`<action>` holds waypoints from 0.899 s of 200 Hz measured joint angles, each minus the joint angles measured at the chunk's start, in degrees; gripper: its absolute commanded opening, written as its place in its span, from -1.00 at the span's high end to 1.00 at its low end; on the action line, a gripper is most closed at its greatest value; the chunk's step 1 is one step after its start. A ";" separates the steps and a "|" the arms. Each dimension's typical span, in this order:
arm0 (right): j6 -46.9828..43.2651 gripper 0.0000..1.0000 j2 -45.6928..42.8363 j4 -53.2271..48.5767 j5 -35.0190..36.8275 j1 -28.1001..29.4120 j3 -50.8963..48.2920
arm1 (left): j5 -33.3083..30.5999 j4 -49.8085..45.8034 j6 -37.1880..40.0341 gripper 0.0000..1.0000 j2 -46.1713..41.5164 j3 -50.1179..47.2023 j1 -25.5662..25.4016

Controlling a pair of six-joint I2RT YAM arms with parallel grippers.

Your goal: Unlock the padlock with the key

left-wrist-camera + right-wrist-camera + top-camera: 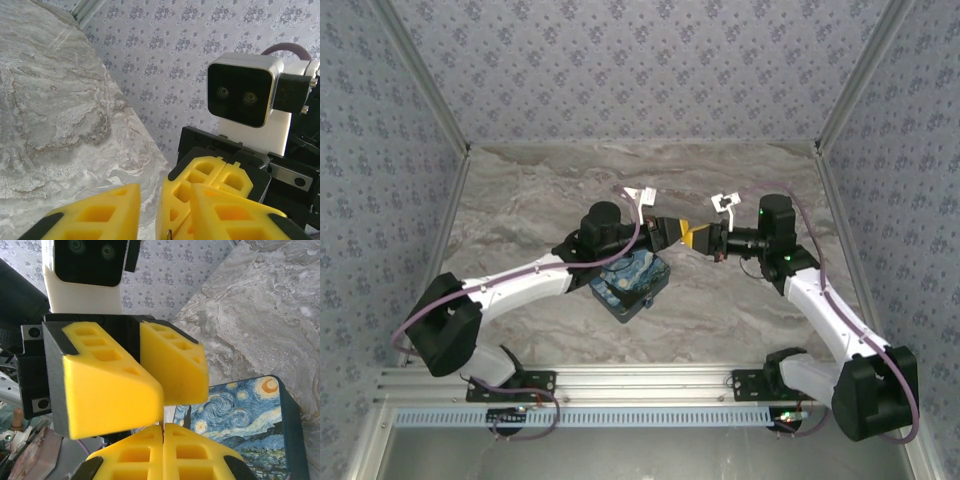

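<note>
Above the desk's centre, the left gripper (pixel 162 210) holds its jaws part-open, straddling the tips of the right gripper (pixel 162 437), whose jaws are clenched on a thin metal sliver (pixel 169 233), probably the key. The padlock I cannot make out. Light, stiff and slick, the key wants pinching flat on its head, blade free.

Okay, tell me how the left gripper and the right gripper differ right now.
The left gripper with yellow wedge fingers has its jaws apart, with a clear gap between them. The right gripper with yellow wedge fingers has its jaws pressed together, with only a thin seam showing. In the top view the left one reaches in from the left and the right one from the right, meeting tip to tip. Both have the same yellow fingers on black mounts.
</note>
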 measured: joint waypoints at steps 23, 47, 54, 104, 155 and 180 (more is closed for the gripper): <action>1.97 1.00 0.00 1.68 1.09 0.55 -0.09 | 0.35 0.59 0.07 0.67 0.00 0.00 0.00; 4.17 1.00 0.00 3.02 2.14 0.87 -0.15 | 0.17 1.07 0.04 0.96 -0.24 0.00 0.09; 4.83 0.95 -0.04 3.61 2.43 0.96 -0.22 | 0.04 1.01 0.22 1.00 -0.26 0.00 0.24; 9.29 0.28 0.13 8.17 2.54 0.66 -0.55 | 0.48 -2.01 2.47 1.00 -3.45 0.07 2.01; 13.53 0.06 1.11 16.39 2.45 -0.15 -0.52 | 4.07 -6.05 6.67 1.00 -5.64 2.86 8.37; 16.28 0.03 1.16 22.10 4.26 1.01 -0.52 | 6.71 -8.87 8.48 1.00 -5.53 6.56 8.96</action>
